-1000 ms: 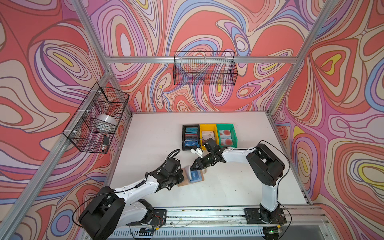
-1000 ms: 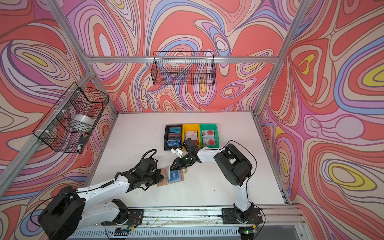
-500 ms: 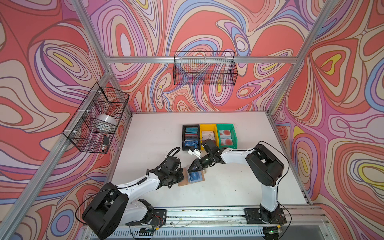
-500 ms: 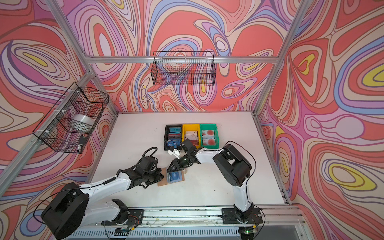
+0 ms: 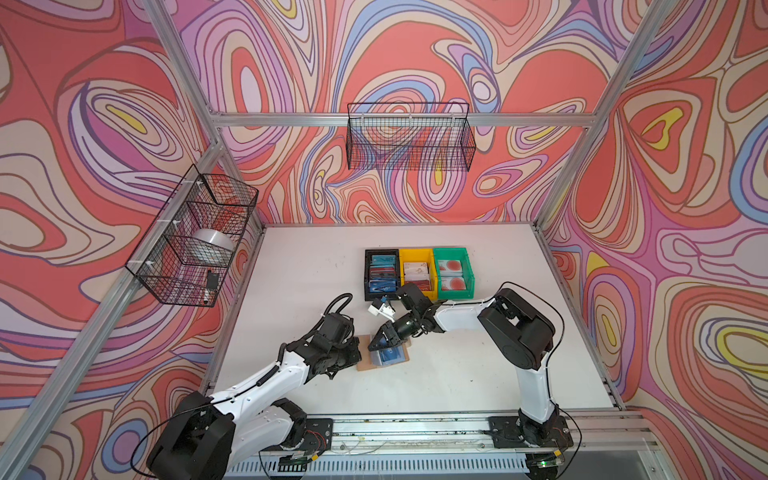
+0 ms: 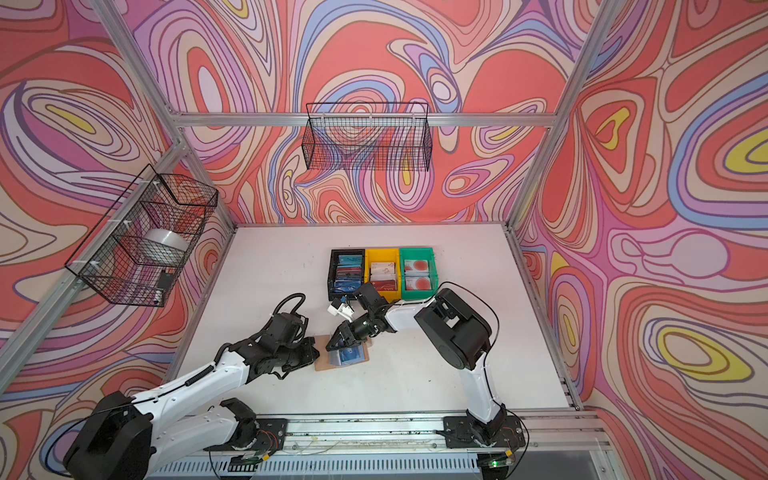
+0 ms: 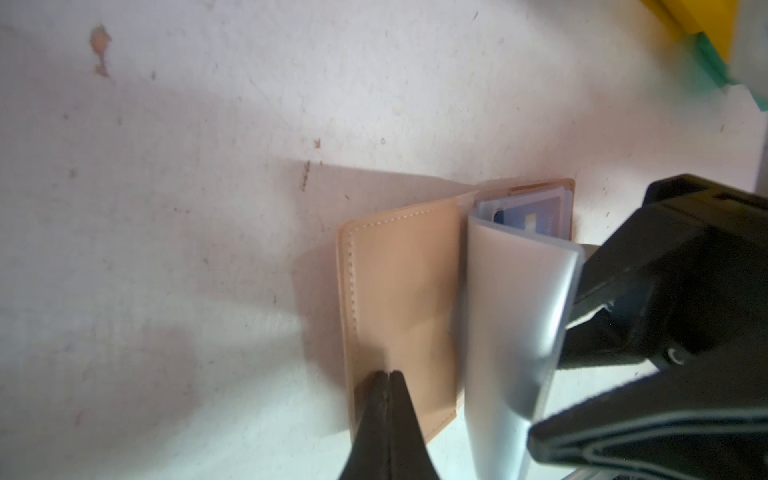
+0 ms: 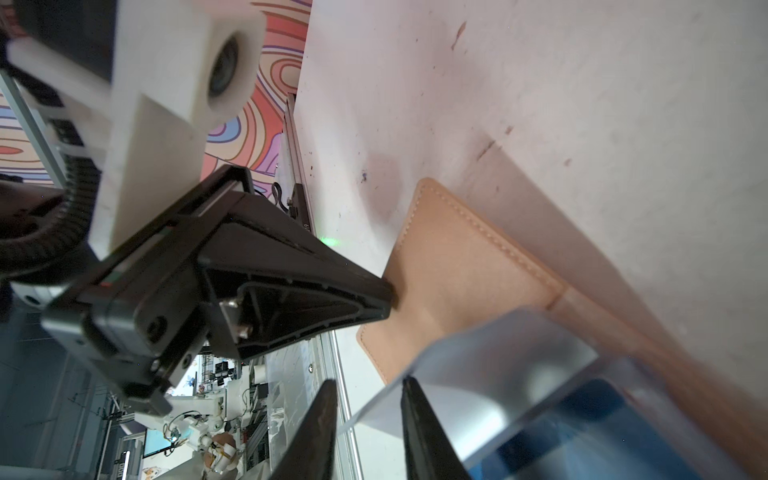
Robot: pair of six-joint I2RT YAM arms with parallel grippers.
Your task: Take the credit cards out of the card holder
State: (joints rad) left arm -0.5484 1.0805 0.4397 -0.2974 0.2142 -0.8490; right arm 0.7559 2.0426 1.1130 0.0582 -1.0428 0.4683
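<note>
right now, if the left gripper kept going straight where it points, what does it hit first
The card holder. The shut left gripper has its tip on the tan cover, seemingly touching, so it would press into or slide across that cover. Depth is unclear.

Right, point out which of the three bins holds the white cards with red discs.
The green bin, at the right end of the row in both top views; the yellow bin and black bin show none.

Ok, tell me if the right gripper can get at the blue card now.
Probably not directly: the right gripper is at a raised clear sleeve page, and the blue card seems sleeved underneath it.
</note>
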